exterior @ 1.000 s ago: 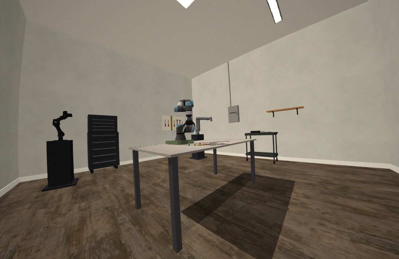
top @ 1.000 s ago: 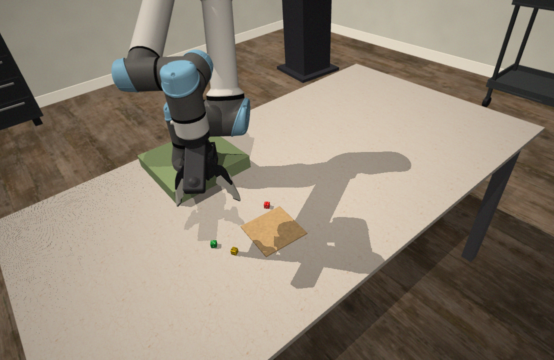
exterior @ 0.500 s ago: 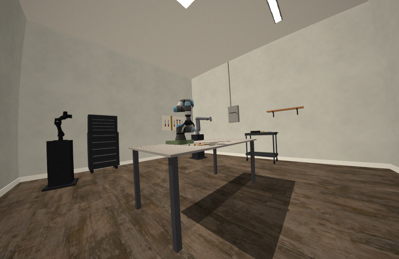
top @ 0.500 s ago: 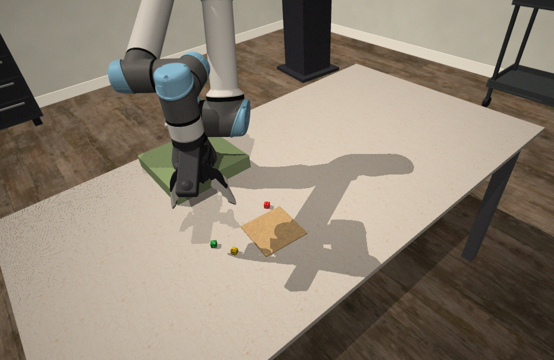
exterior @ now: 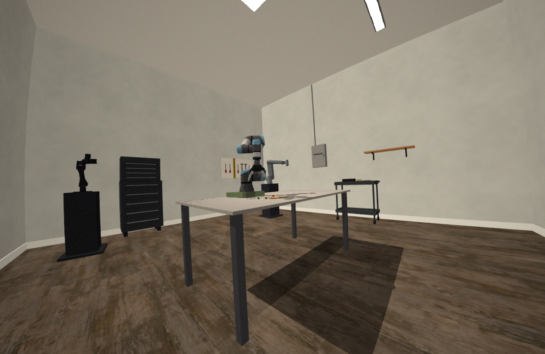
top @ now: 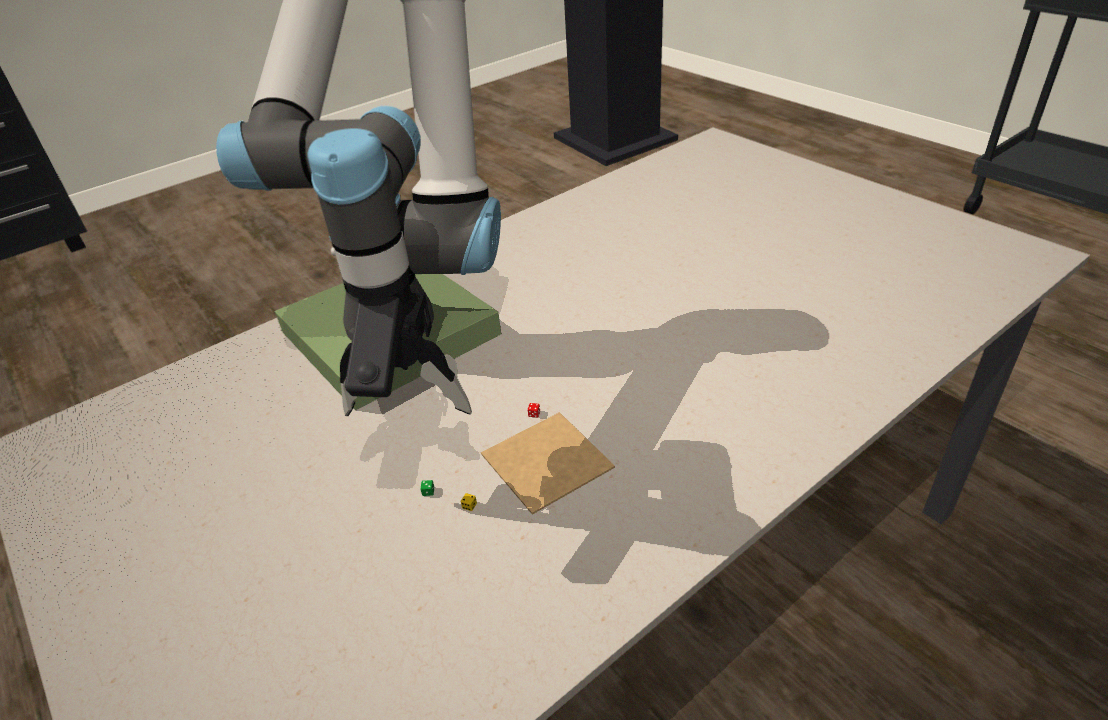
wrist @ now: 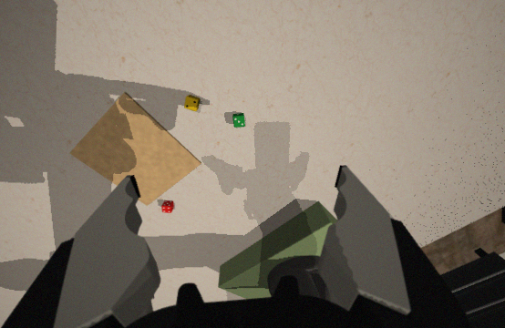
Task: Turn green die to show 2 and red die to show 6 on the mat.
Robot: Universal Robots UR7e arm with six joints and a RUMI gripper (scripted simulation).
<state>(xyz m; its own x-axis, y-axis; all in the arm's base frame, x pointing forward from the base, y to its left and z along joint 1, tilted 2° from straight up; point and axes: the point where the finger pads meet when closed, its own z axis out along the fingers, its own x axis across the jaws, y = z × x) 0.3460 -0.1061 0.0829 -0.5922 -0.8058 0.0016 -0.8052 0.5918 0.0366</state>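
Note:
A small green die (top: 427, 487) (wrist: 239, 120) sits on the table left of the tan mat (top: 545, 462) (wrist: 136, 148). A yellow die (top: 468, 501) (wrist: 191, 103) sits between the green die and the mat's near corner, off the mat. A red die (top: 533, 410) (wrist: 168, 207) sits just off the mat's far corner. My gripper (top: 407, 409) (wrist: 240, 171) is open and empty. It hangs above the table in front of the green base block, well above and behind the dice. In the exterior view the dice are too small to tell apart.
The arm stands on a green base block (top: 313, 326) (wrist: 282, 246) at the table's back left. The white table (top: 742, 254) (exterior: 223, 203) has edges on the right and front. A black pillar (top: 615, 76), a cart (top: 1056, 161) and a drawer cabinet (exterior: 140, 192) stand around on the floor.

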